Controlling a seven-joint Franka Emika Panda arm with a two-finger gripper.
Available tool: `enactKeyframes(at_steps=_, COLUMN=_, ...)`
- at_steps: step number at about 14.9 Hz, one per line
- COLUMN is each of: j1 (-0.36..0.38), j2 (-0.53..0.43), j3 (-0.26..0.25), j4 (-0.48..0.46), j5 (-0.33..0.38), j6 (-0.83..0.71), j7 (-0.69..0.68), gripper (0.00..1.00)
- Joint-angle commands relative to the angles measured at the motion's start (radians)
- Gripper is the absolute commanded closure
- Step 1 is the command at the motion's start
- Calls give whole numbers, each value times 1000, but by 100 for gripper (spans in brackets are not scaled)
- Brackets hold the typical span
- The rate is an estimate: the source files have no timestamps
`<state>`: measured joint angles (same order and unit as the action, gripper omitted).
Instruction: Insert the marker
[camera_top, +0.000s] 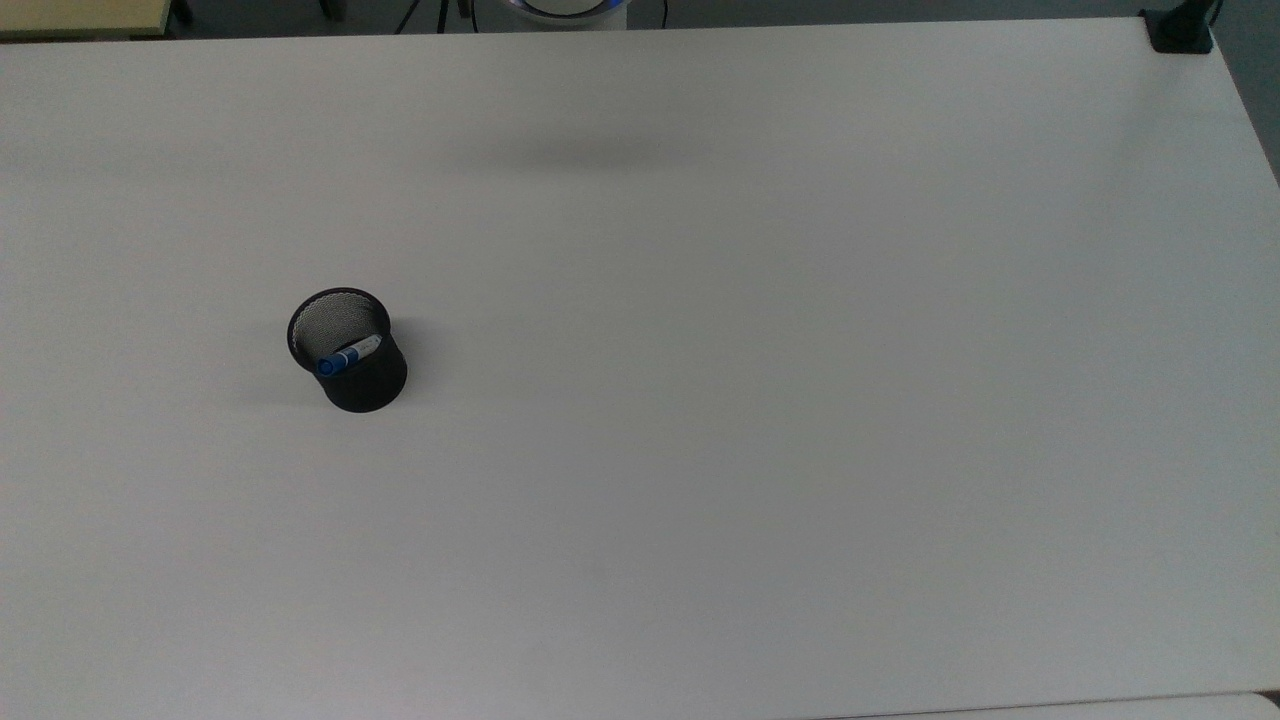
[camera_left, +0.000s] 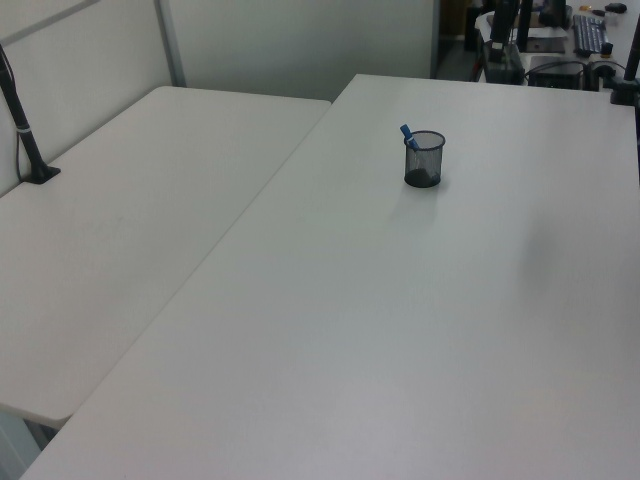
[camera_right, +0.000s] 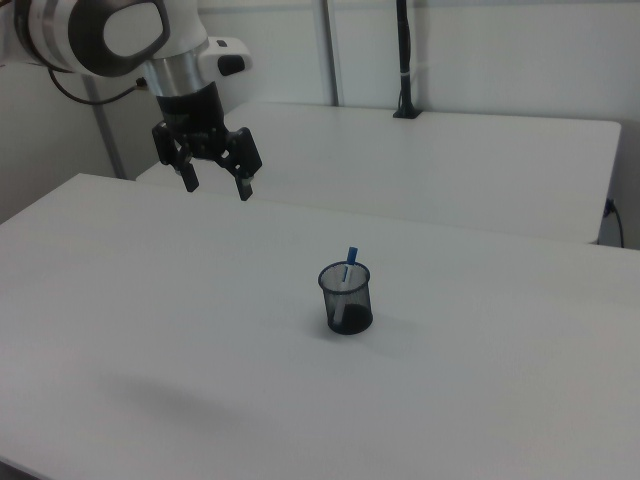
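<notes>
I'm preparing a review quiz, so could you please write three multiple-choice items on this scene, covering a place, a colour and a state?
1. Where is the marker?
A. Flat on the table
B. Standing in the black mesh cup
C. Held by the tool

2. What colour is the marker's upper end?
A. Red
B. Green
C. Blue

3. What is the state of the tool?
A. Open and empty
B. Shut on the marker
C. Shut on the cup

Answers: B, it rises from the cup; C, blue shows above the rim; A, its fingers are spread above the table.
</notes>
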<state>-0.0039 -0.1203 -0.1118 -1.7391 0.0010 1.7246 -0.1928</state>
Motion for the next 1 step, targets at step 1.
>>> enactKeyframes(at_steps=1, j1=1, j2=4, j3=-5, j4=19, j5=22, j6=-28, j7=-19, gripper=0)
